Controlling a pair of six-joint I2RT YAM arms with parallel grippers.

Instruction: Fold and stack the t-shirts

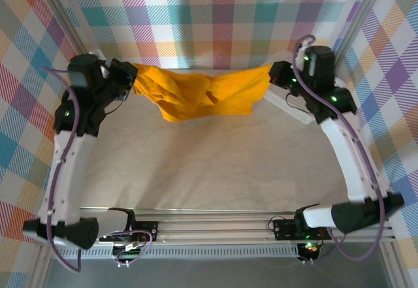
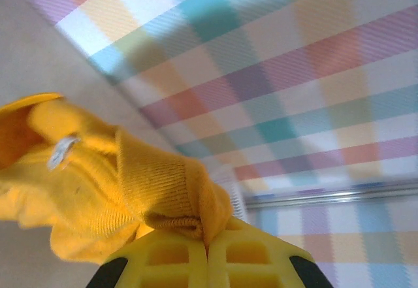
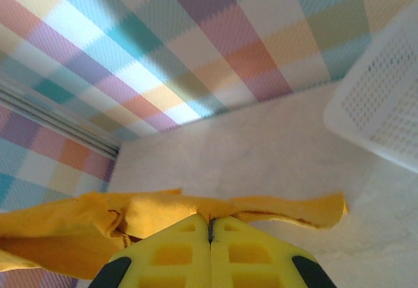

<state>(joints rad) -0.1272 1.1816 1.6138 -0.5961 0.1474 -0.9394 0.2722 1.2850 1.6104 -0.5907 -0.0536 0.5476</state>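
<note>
An orange-yellow t-shirt (image 1: 196, 92) hangs stretched between my two grippers at the far side of the table, sagging in the middle with folds bunched there. My left gripper (image 1: 128, 74) holds its left end; in the left wrist view the yellow fingers (image 2: 176, 258) are shut on a ribbed hem of the t-shirt (image 2: 150, 183), with a small white label showing. My right gripper (image 1: 274, 72) holds the right end; in the right wrist view its gripper (image 3: 210, 226) is shut on a thin edge of the t-shirt (image 3: 157, 209), which spreads to both sides.
A white mesh basket (image 3: 385, 105) stands on the table at the far right, beside my right arm (image 1: 339, 131). The pale tabletop (image 1: 215, 164) lies below the hanging cloth. Plaid walls enclose the back and sides.
</note>
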